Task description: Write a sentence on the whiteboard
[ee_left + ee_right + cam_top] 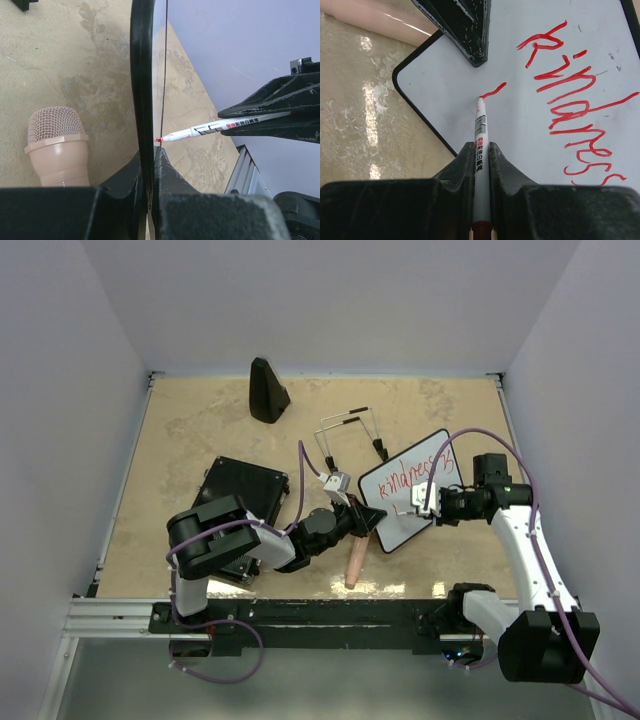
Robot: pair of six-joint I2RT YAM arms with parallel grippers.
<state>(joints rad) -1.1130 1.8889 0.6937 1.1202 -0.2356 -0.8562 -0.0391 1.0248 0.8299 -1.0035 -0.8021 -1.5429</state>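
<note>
Right now the whiteboard (410, 490) stands tilted, right of the counter's (180, 440) middle and nearer the near edge, with its wire stand legs (345, 430) reaching toward the far edge. The left gripper (362, 517) pinches the board's black-framed left edge between its fingers. The right gripper (425, 502) is pressed tight on a white marker (480, 120), whose red tip touches the board at the end of a short red stroke (492, 91). Beside that stroke, "Kindness" (575, 110) is written in red. A pink microphone (355, 562) lies by the near edge, just below the left gripper. A black ribbed case (240, 502) lies toward the left edge and a black wedge (267, 392) stands near the far edge.
</note>
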